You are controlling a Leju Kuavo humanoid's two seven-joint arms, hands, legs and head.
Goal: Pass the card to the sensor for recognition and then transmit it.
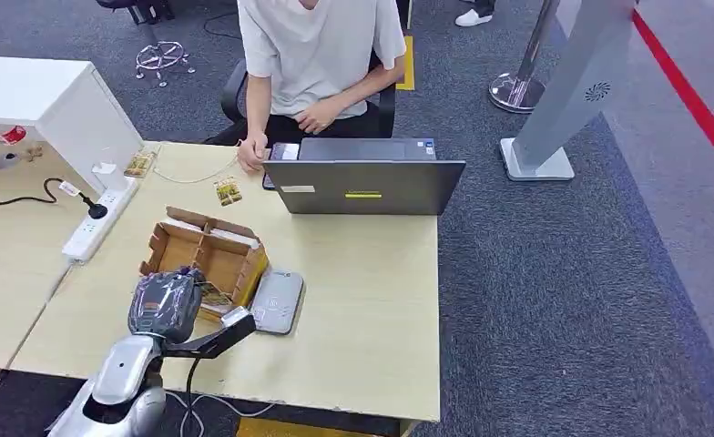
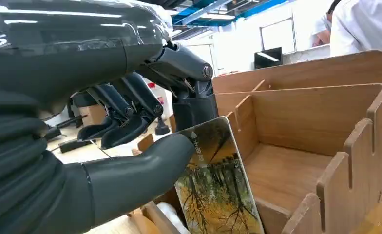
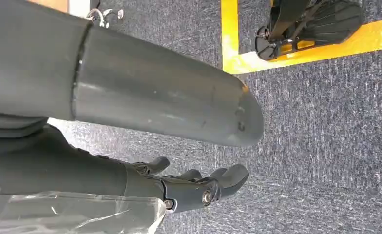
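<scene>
The robot's left hand pinches a card printed with a yellow woodland scene, thumb pressed on its face and a finger behind it, the other fingers curled clear. The card stands nearly upright at the near edge of a partitioned wooden card box, apparently just drawn from or still over one of its compartments; the upright hold looks suited to lifting it past the dividers. Seen from the head camera, the hand hovers at the box's seven o'clock corner. Just beside the box, at about four o'clock from it, lies the flat grey sensor, touching or nearly touching the box wall, so the swipe should need only a short sideways move. The right hand hangs over grey carpet, fingers loosely spread and holding nothing. Across the pale table, at twelve o'clock, a seated person rests a hand beside a laptop, likely placed to receive the card. A white power strip lies at ten o'clock.
</scene>
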